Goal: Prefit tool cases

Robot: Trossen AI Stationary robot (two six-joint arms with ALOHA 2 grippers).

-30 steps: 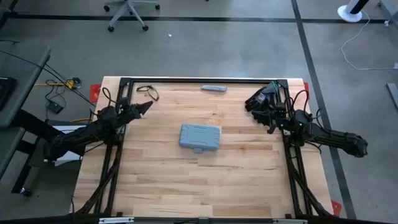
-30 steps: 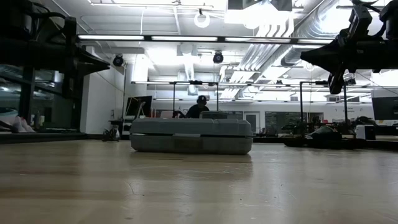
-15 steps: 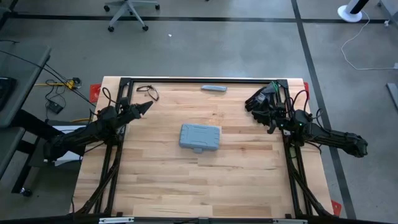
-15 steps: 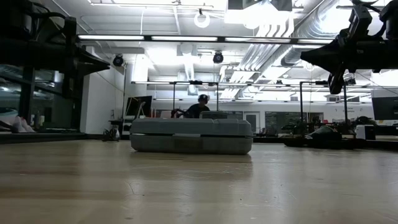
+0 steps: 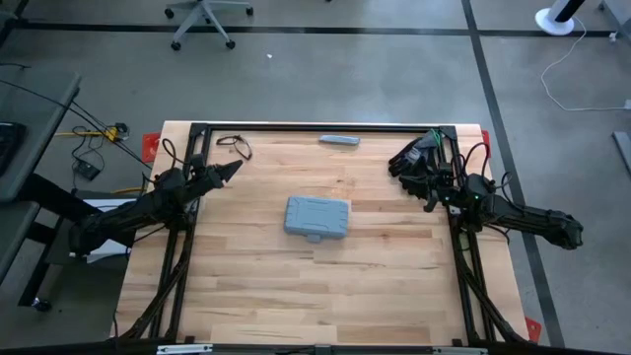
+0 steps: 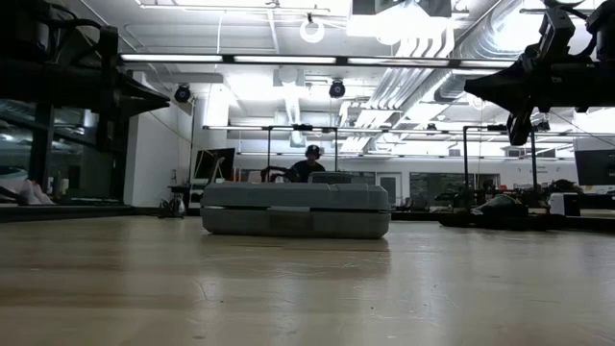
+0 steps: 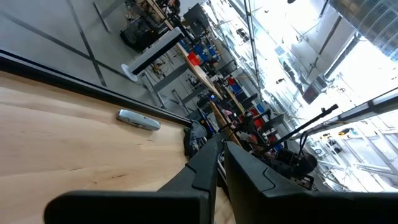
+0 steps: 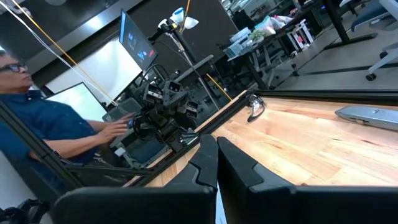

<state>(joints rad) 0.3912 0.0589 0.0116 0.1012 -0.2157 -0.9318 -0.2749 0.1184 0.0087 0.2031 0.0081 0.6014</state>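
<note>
The blue-grey tool case lies flat and closed in the middle of the table, its small latch tab toward the near edge; in the low view the case rests on its underside. My left gripper hovers above the table's far-left part, fingers shut and pointing right, well left of the case. My right gripper hovers near the right edge, fingers shut, to the right of the case. In the wrist views the left gripper and right gripper hold nothing.
A slim grey bar lies near the far edge. Black gloves sit at the far right, close to my right gripper. A pair of dark-framed glasses lies far left. A person sits beyond the table's left side.
</note>
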